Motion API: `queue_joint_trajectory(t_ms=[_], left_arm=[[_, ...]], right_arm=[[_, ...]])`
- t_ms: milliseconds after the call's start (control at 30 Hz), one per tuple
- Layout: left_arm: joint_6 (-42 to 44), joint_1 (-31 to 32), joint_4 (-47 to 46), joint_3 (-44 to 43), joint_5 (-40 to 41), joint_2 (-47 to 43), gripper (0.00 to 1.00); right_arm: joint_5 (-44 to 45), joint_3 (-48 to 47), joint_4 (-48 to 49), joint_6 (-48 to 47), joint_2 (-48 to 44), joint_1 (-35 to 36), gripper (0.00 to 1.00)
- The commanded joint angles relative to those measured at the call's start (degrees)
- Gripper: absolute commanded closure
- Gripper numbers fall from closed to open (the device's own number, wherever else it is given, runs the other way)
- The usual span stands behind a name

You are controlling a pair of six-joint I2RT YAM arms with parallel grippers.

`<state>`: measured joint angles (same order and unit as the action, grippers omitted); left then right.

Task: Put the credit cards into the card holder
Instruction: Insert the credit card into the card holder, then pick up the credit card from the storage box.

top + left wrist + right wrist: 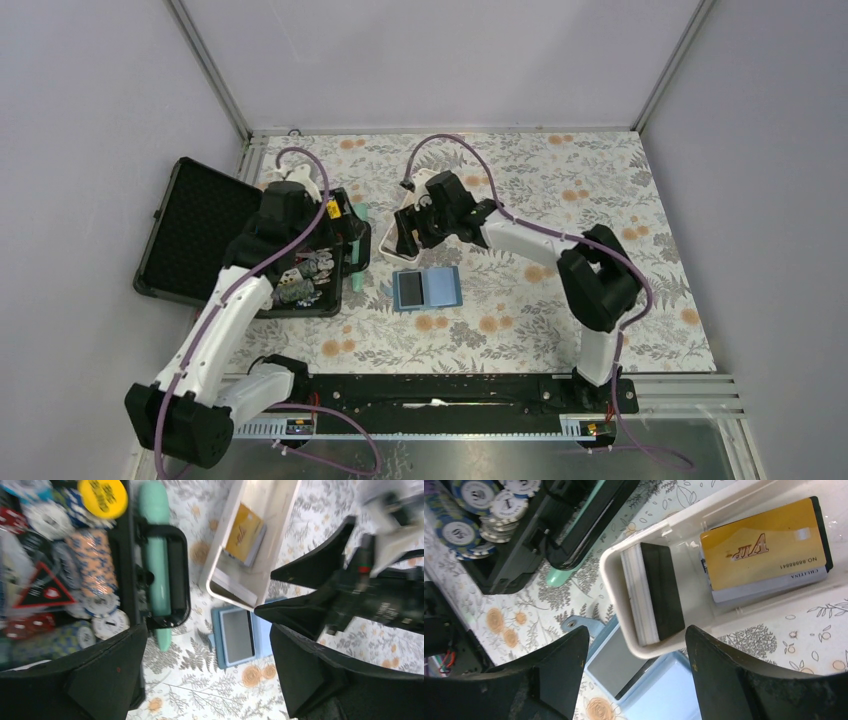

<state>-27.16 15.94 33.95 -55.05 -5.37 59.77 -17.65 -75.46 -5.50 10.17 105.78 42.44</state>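
Note:
The teal-blue card holder (427, 288) lies open on the floral cloth, and a grey panel with a dark edge fills its left half (616, 657). A golden-orange credit card (764, 547) lies in the white tray (624, 560). A black-faced stack of credit cards (661, 592) leans at the tray's near end. My right gripper (636, 650) hangs open and empty above that end of the tray and the holder. My left gripper (207, 670) stands wide open, empty, over the cloth between the black case and the card holder (237, 637).
The black foam-lined case (195, 225) sits open at the left, full of poker chips (95, 565) and tokens. Its black handle (155, 555) points toward the tray. The two grippers (345, 232) (405, 240) are close together near the tray (388, 250).

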Motion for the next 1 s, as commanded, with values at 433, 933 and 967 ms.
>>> queue_joint_trajectory(t_ms=[433, 933, 967], left_arm=[[6.91, -4.55, -1.44, 1.70, 5.63, -5.61, 0.01], [7.12, -5.34, -1.34, 1.87, 5.63, -6.06, 0.01], [7.12, -5.31, -1.35, 1.87, 5.63, -6.07, 0.01]], right_arm=[[-3.13, -14.10, -8.04, -6.83, 12.37, -0.15, 0.25], [-3.96, -20.67, -13.74, -10.84, 16.95, 2.30, 0.26], [-4.01, -20.93, -14.09, -11.17, 17.07, 2.56, 0.26]])
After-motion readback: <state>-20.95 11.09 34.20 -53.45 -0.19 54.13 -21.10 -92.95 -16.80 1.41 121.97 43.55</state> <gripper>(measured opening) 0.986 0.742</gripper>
